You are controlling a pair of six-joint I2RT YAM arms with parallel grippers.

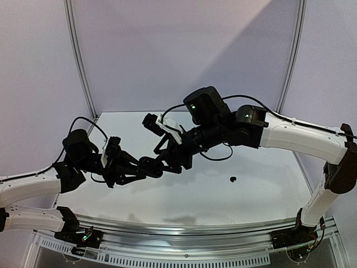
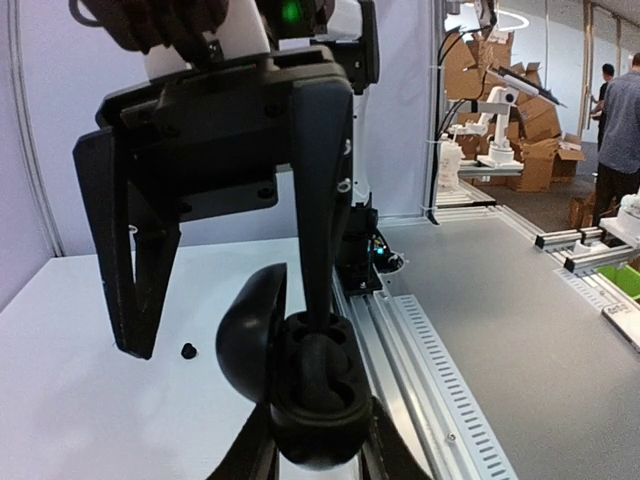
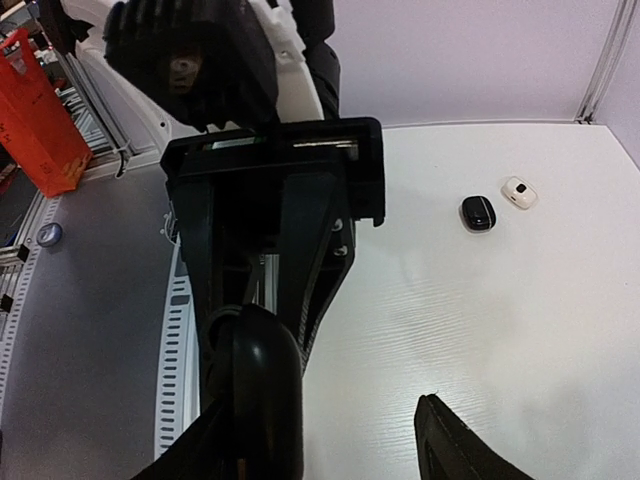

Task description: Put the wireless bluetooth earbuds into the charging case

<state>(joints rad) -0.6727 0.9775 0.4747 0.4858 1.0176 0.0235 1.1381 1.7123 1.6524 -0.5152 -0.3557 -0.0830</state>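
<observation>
Black charging case (image 2: 310,390) gripped by left pincer (image 2: 315,445) | right pincer (image 2: 230,335) released, finger touching case

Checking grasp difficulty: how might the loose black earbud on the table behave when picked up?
The earbud looks tiny, a mere speck on the white table, so it is probably very light and easily flicked aside. The table looks smooth, so it may skid when nudged. Its rounded form could twist out of a pinch.

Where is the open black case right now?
Low in the centre of the left wrist view: the charging case is clamped between the left fingers, a right finger pointing down at it.
</observation>
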